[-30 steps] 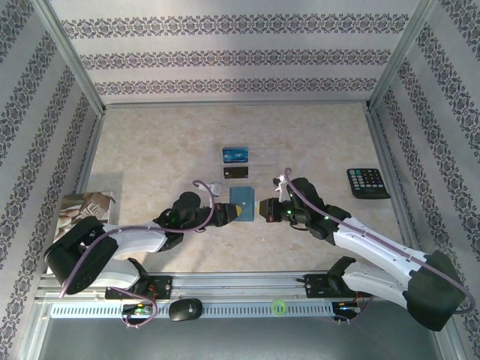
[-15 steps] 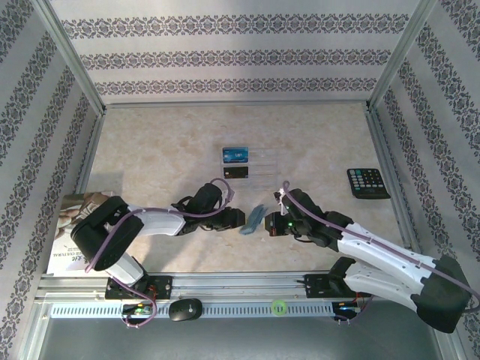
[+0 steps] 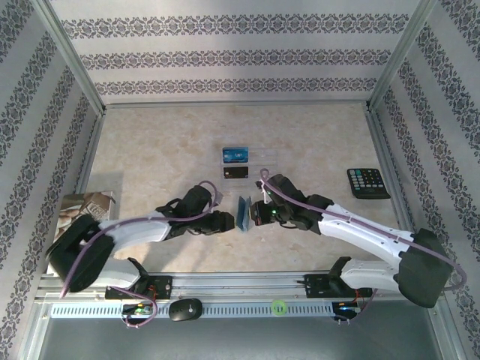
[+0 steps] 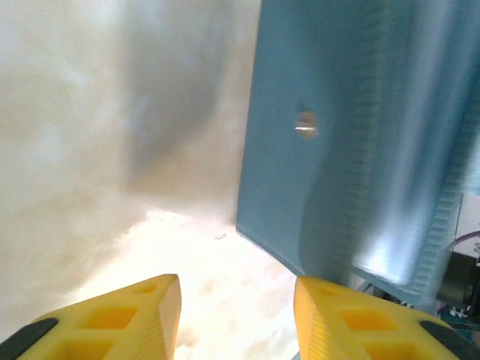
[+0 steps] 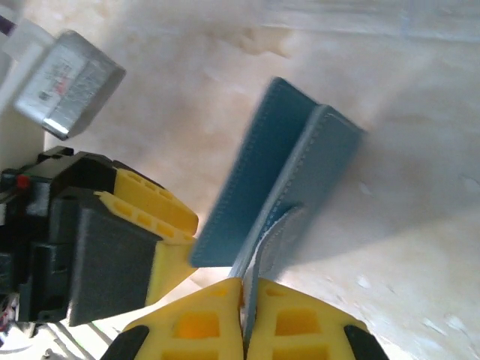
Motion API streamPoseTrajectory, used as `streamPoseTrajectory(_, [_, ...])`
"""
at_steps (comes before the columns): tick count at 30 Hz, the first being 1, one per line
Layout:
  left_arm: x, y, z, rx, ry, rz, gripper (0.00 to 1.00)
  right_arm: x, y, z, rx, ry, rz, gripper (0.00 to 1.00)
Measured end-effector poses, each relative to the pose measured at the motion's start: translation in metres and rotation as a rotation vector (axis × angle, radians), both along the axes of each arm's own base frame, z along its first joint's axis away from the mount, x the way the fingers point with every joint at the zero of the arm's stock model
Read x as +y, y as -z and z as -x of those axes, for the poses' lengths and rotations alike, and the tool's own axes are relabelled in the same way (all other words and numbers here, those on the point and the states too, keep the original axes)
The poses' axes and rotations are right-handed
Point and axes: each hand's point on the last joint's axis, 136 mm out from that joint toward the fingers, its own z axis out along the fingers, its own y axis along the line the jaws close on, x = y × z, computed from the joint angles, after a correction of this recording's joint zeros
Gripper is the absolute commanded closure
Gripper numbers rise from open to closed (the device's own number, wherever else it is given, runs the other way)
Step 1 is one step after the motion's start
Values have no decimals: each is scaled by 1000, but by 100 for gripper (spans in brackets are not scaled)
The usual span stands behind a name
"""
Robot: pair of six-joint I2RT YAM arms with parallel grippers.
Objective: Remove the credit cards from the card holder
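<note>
The card holder (image 3: 244,212) is up off its flat side, standing on edge near the middle of the desk (image 3: 150,142), with one arm on either side of it. It's teal-blue and partly folded, the two leaves making a narrow V in the right wrist view. The right fingers (image 5: 202,326) are clenched tight on a thin flap at the holder's near edge, with the two yellow pads pressed together and only that sliver of blue between them.

On the holder's other side, the left fingers (image 4: 142,311) are released. They stand apart with bare desk showing in the gap and nothing pinched. They sit low and just short of the holder's outer face, which rises in front of them with a small metal stud (image 4: 305,126) on it. I can't tell whether the one nearer the holder's bottom corner touches it.

Beyond the holder, toward the back wall, a blue card (image 3: 235,154) and a black card (image 3: 235,172) lie flat, one behind the other, at the left end of a clear plastic sheet (image 3: 264,160). A black calculator (image 3: 367,182) lies well off to the holder's right. Far to the holder's left, at the desk's edge, lies a magazine (image 3: 84,208).
</note>
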Motion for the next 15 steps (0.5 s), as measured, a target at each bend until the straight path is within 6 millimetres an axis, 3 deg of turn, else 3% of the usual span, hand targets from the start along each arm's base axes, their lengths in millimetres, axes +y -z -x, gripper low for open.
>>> streamPoseTrajectory(4, [22,-39,-14,-164,-80,-12,52,22,-14,-8,-27,-42,-26,100])
streamPoseTrajectory(9, [34,-41,-20,-224,-111,-69,52,22,-4,-9,-12,-42,-4,100])
streamPoseTrajectory(12, [36,-34,-22,-225,-105,-100,52,7,9,-7,-4,-3,24,100])
streamPoseTrajectory(15, [37,-24,-22,-215,-93,-130,52,-29,30,-9,15,103,78,100])
